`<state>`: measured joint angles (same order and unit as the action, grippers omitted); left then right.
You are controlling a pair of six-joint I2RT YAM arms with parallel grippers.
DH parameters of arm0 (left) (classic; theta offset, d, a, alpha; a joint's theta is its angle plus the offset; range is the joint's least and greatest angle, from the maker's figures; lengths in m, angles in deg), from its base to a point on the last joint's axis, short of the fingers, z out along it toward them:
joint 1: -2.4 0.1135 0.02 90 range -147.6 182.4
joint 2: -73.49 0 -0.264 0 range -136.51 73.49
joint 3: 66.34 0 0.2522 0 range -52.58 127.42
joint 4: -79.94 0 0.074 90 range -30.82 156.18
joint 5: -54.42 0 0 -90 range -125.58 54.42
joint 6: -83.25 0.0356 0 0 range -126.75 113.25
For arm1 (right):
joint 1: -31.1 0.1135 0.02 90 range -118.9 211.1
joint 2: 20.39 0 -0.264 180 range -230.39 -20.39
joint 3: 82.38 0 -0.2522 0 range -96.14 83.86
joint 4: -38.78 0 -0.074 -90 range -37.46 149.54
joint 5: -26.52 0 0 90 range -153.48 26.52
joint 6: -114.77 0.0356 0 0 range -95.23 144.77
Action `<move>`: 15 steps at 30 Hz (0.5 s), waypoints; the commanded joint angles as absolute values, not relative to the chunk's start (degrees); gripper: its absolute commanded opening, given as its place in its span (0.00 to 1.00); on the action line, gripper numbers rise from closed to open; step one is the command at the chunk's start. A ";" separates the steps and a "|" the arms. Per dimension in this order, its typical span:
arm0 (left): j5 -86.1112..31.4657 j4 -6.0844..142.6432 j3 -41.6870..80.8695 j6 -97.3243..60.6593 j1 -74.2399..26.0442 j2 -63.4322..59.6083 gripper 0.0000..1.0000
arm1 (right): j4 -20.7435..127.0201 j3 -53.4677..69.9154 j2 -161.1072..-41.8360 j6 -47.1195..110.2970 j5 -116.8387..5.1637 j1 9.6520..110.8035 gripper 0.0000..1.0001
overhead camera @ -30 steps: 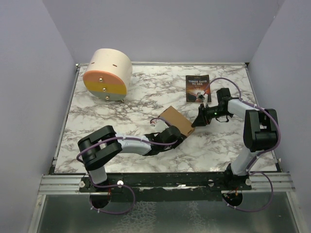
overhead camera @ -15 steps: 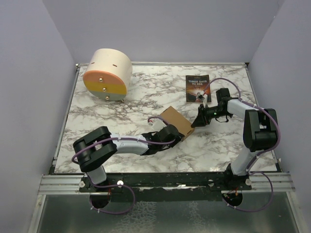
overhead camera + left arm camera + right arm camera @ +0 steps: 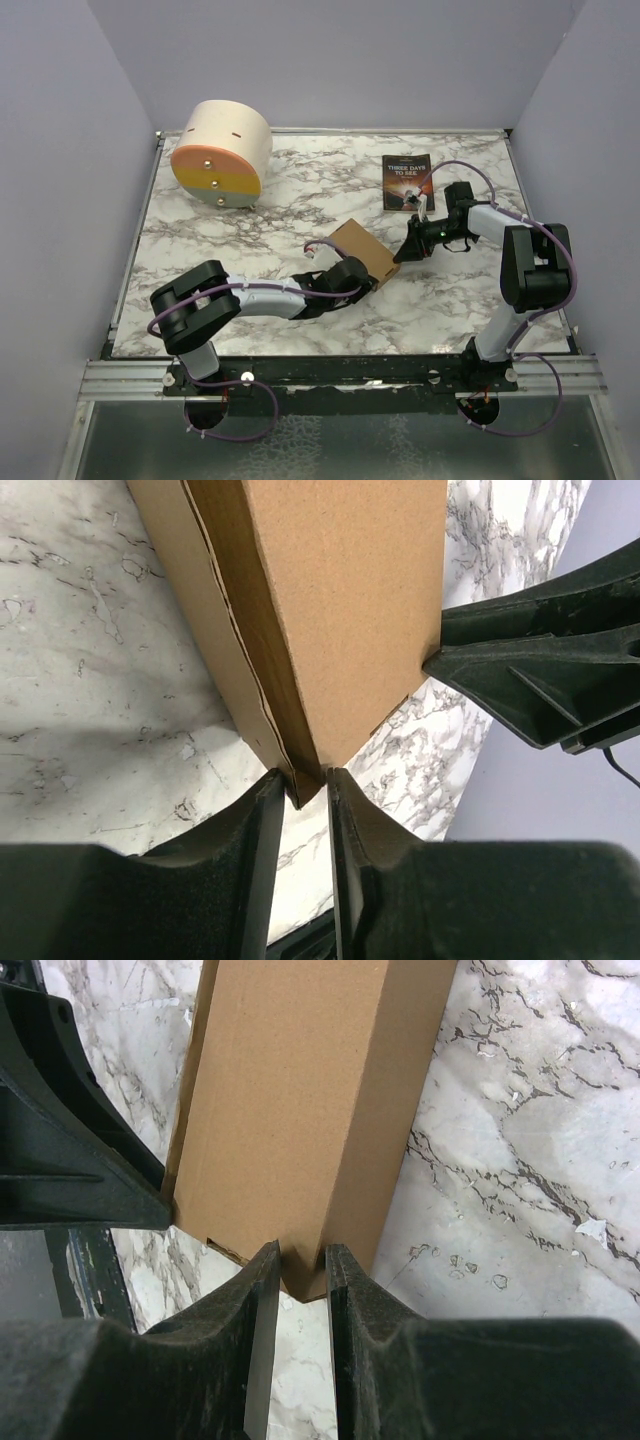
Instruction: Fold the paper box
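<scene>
Two grippers: left gripper [image 3: 305, 780] and right gripper [image 3: 302, 1255], jaws narrow, each pinching a corner of the paper box [image 3: 362, 250].
Place: middle of the tabletop [image 3: 250, 215].
Progress: box body looks formed; one side seam gapes and probably needs pressing shut.

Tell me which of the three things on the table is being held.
The brown paper box mid-table: both arms' jaws pinch its corners. The book and the cream cylinder sit apart at the back, untouched.
</scene>
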<state>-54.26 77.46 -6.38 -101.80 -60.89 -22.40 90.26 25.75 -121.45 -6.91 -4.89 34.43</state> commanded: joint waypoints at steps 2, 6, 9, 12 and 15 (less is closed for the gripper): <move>-56.64 71.81 -3.48 -103.42 -61.06 -23.12 0.22 | 89.94 26.82 -122.53 -6.79 -6.58 35.62 0.24; -56.75 67.03 -0.54 -104.12 -61.06 -23.36 0.21 | 89.62 26.97 -122.54 -6.61 -7.17 36.22 0.24; -56.68 66.66 0.10 -104.07 -61.07 -25.11 0.21 | 89.57 27.06 -122.43 -6.60 -7.36 36.74 0.24; -56.87 64.91 1.18 -104.55 -61.06 -25.21 0.23 | 89.50 27.22 -122.02 -6.67 -7.38 37.29 0.23; -57.05 63.16 2.22 -104.51 -61.06 -25.08 0.27 | 89.35 27.34 -121.66 -6.60 -7.40 37.59 0.23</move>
